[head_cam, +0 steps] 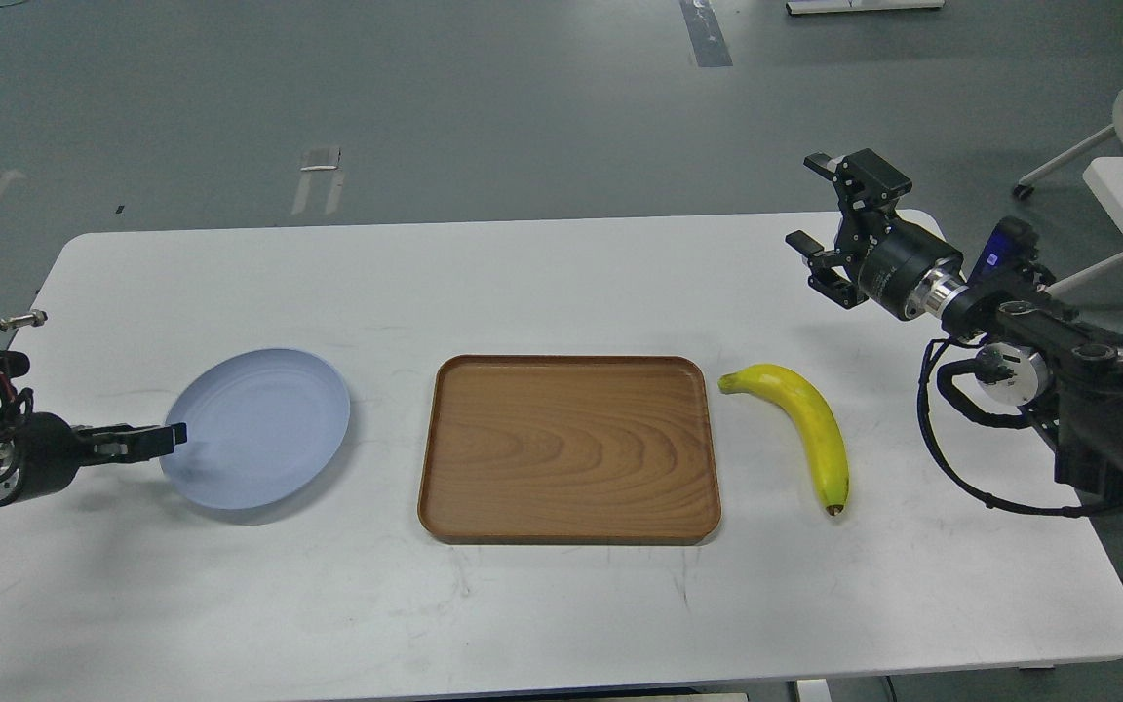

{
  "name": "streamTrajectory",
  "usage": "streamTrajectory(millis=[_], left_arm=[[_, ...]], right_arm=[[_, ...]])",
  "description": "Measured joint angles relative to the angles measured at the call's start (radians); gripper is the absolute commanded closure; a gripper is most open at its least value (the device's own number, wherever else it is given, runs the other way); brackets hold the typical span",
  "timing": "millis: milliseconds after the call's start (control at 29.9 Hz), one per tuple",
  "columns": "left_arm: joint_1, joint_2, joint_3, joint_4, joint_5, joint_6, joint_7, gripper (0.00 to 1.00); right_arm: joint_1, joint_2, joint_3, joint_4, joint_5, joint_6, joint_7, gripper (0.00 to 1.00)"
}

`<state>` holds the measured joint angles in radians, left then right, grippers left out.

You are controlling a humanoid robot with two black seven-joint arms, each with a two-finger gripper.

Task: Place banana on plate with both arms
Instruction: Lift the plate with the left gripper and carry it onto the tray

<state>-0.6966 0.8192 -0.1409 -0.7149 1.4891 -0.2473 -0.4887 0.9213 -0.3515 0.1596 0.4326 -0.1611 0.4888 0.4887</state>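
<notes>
**Banana on the table, plate lifted at one edge**

The banana (801,424) lies flat on the white table (561,604), just right of the wooden tray (569,448) and apart from it — greenish stem end toward the tray's upper right corner, dark tip pointing toward the near edge. Nothing touches it.

The tray sits in the middle of the table, bare, with rounded corners. To its left, well apart from the banana, is the pale blue-lavender plate (264,424). It looks tilted, its left rim raised, with a shadow beneath on the near side.

The left gripper (167,438) reaches in from the left edge, low over the table, and its fingers meet the plate's left rim; they appear closed on that rim, though the fingertips are dark and seen nearly edge-on.

The right gripper (820,219) hangs above the table's far right corner, well clear of the banana — its fingers stand apart and hold nothing. Behind it the silver wrist ring and looped black cables of the right arm (1049,341) show.
</notes>
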Motion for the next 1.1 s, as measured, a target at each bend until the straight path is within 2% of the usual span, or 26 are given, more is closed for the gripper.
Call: streamTrajectory(millis=[67, 134, 201, 234, 669, 970, 1104], left_arm=[[0.0, -0.001, 0.001, 0.0, -0.001, 0.0, 0.0, 0.79], [0.0, -0.006, 0.001, 0.0, -0.001, 0.0, 0.0, 0.88], [0.001, -0.009, 0.001, 0.0, -0.001, -0.002, 0.0, 0.93], [0.001, -0.01, 0.001, 0.0, -0.001, -0.002, 0.0, 1.0], [-0.032, -0.012, -0.001, -0.01, -0.012, -0.001, 0.0, 1.0], [-0.195, -0.01, 0.001, -0.15, -0.032, -0.047, 0.0, 1.0], [-0.283, -0.056, 0.01, -0.222, -0.012, -0.09, 0.0, 1.0]], right_arm=[[-0.001, 0.0, 0.0, 0.0, 0.0, 0.0, 0.0, 0.0], [-0.001, -0.001, 0.0, 0.0, 0.0, 0.0, 0.0, 0.0], [-0.001, -0.001, 0.0, 0.0, 0.0, 0.0, 0.0, 0.0], [-0.001, -0.001, 0.0, 0.0, 0.0, 0.0, 0.0, 0.0], [-0.001, 0.0, 0.0, -0.002, 0.0, 0.0, 0.0, 0.0], [0.003, -0.005, 0.001, -0.002, 0.0, 0.0, 0.0, 0.0], [0.005, -0.011, 0.002, -0.002, 0.0, 0.0, 0.0, 0.0]])
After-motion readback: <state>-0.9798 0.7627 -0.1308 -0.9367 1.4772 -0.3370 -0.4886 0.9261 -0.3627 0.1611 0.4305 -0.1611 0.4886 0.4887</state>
